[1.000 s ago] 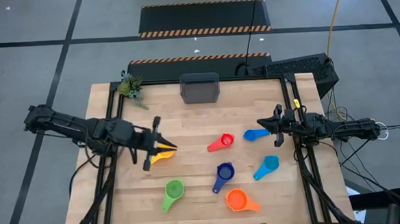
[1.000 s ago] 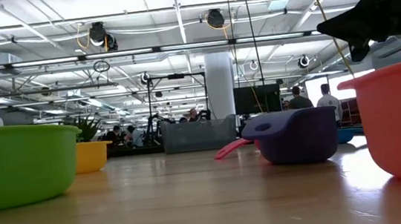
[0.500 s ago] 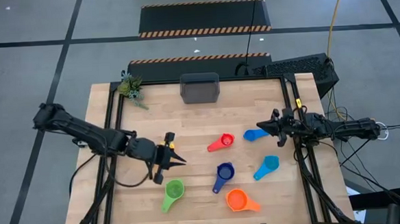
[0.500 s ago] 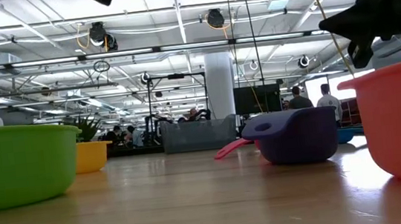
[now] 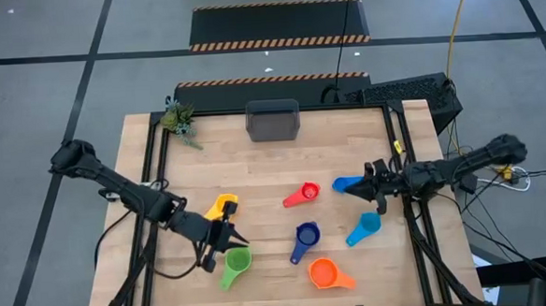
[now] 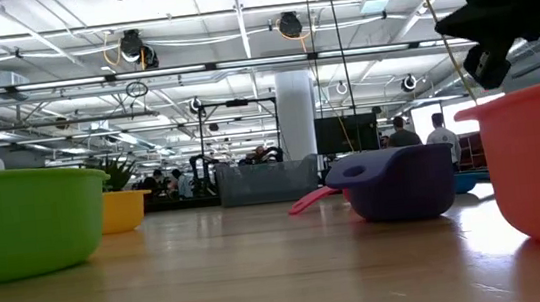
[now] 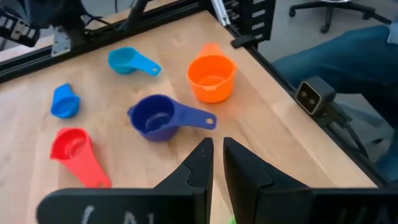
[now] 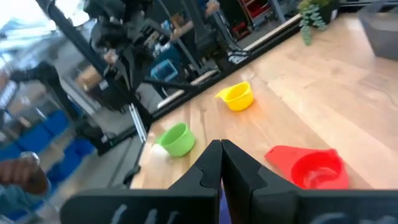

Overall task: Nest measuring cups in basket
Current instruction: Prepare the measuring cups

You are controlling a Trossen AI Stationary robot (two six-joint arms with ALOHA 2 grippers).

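You are looking down on a wooden worktop [image 5: 273, 162] with the dark grey basket [image 5: 272, 120] sitting at the upper centre of the frame, with no cup showing inside it. Your left gripper [image 5: 229, 240] is hovering at the lower left, right beside the green cup [image 5: 236, 261], its fingers [image 7: 200, 167] nearly pinched together and grasping nothing. The yellow cup [image 5: 222, 208] is lying just above that gripper on the bare wood. Your right gripper [image 5: 361, 188] is reaching in from the right edge, clenched tight and empty, with its tip overlapping the blue cup [image 5: 346, 183] in the overhead view. The red cup [image 5: 305, 193] is resting near the centre, the dark blue cup [image 5: 305, 237] below it, the cyan cup [image 5: 365, 227] to the right of that one, and the orange cup [image 5: 325, 274] toward the bottom edge. All seven cups you can see are lying out on the worktop, well apart from the basket. A small green plant [image 5: 179, 119] is standing at the upper left corner.
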